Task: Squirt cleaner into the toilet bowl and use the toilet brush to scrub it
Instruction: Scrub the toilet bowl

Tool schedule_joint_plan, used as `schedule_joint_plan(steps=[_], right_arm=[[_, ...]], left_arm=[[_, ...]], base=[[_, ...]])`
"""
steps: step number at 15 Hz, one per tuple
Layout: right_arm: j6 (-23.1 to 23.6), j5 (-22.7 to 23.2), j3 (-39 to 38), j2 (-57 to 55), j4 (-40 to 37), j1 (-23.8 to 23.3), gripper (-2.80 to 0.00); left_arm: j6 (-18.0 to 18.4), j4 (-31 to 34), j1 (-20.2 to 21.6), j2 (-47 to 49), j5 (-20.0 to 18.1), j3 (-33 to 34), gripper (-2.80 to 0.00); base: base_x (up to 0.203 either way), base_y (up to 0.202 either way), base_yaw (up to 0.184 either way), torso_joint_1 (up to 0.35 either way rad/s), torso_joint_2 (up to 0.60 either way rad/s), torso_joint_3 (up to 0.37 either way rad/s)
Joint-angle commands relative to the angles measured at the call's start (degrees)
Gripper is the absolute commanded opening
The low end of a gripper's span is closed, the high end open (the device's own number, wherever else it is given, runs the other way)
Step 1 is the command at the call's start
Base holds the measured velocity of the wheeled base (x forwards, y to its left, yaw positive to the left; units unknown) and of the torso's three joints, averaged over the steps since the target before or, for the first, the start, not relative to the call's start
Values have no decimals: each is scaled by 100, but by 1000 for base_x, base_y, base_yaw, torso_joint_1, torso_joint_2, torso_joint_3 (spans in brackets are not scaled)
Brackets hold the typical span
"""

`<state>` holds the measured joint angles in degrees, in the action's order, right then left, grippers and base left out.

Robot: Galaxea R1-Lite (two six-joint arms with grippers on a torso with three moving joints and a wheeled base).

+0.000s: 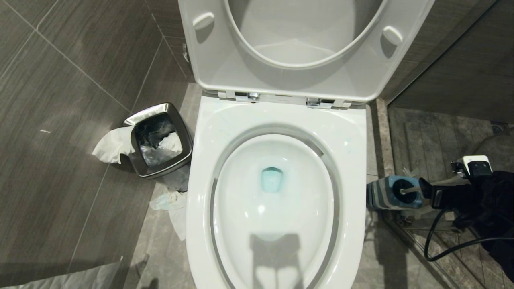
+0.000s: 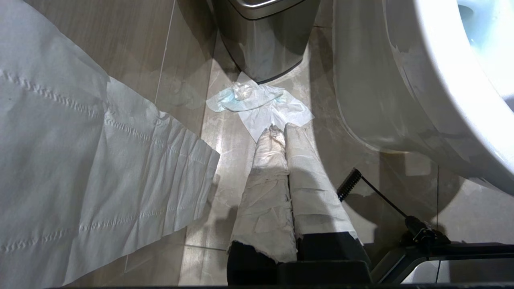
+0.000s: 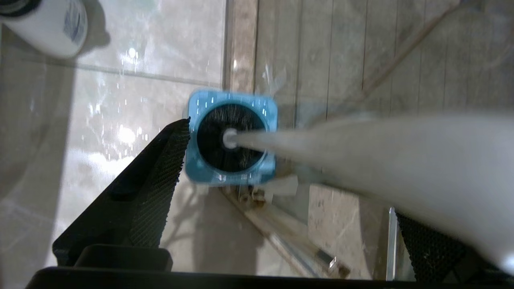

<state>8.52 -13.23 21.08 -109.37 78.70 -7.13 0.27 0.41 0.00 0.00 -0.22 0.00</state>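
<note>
Wide open, the right hand (image 3: 289,188) straddles the white handle of the toilet brush (image 3: 231,138), which stands in its blue holder right of the toilet bowl (image 1: 277,200); cleaner (image 1: 272,179) tints its water. Left hand (image 2: 279,130) is closed.

The toilet bowl (image 1: 277,208) is cut off at the picture's lower edge. The toilet brush (image 3: 361,156) handle is blurred, its tip lost past the frame.

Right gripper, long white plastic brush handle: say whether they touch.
Cannot tell: right wrist view shows the open right gripper astride the handle, one finger clear, the other overlapped.
</note>
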Motion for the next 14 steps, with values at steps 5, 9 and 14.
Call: schedule_joint_plan(steps=[5, 9, 14], right_arm=[[1, 231, -325, 266, 420, 1, 0], [164, 242, -426, 320, 436, -8, 0], [215, 224, -475, 250, 411, -73, 0]], left_arm=[[0, 2, 0, 0, 4, 18, -280], [0, -3, 0, 0, -4, 18, -280], [0, 3, 0, 0, -4, 18, -280]], base=[[0, 0, 0, 0, 0, 0], [0, 0, 0, 0, 0, 0], [0, 0, 0, 0, 0, 0]])
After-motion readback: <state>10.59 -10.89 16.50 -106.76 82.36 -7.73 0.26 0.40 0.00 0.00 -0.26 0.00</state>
